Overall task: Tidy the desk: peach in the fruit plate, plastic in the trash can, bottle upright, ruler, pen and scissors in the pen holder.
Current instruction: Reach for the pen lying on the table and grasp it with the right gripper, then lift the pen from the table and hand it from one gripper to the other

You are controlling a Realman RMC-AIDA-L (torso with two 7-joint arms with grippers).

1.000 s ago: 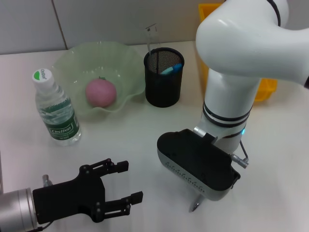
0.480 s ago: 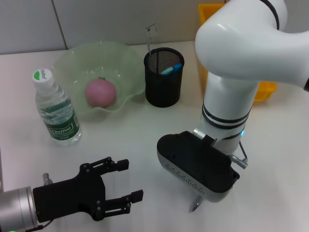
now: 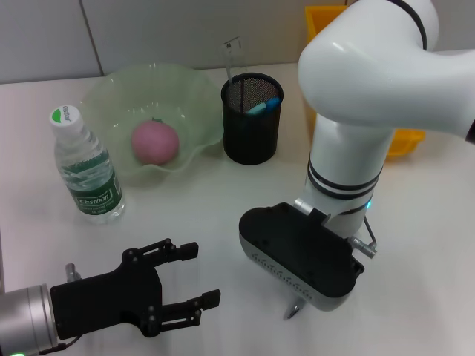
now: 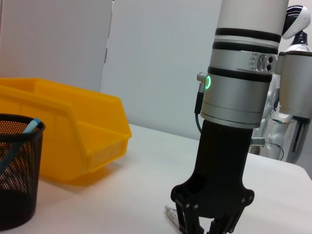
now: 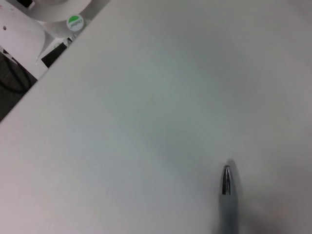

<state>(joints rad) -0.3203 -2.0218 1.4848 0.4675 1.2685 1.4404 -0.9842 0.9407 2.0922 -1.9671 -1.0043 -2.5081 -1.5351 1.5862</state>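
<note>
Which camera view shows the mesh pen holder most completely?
The head view: the whole pen holder stands there beside the fruit plate, its open top visible. The left wrist view cuts it at the frame edge. The right wrist view does not show it.

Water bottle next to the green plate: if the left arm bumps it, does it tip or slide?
The water bottle stands upright, tall and narrow with a small base, so a push near its cap would probably tip it. It looks mostly full, so likely heavy enough to resist a light nudge low down. Once over, its round body would probably roll on the table.
</note>
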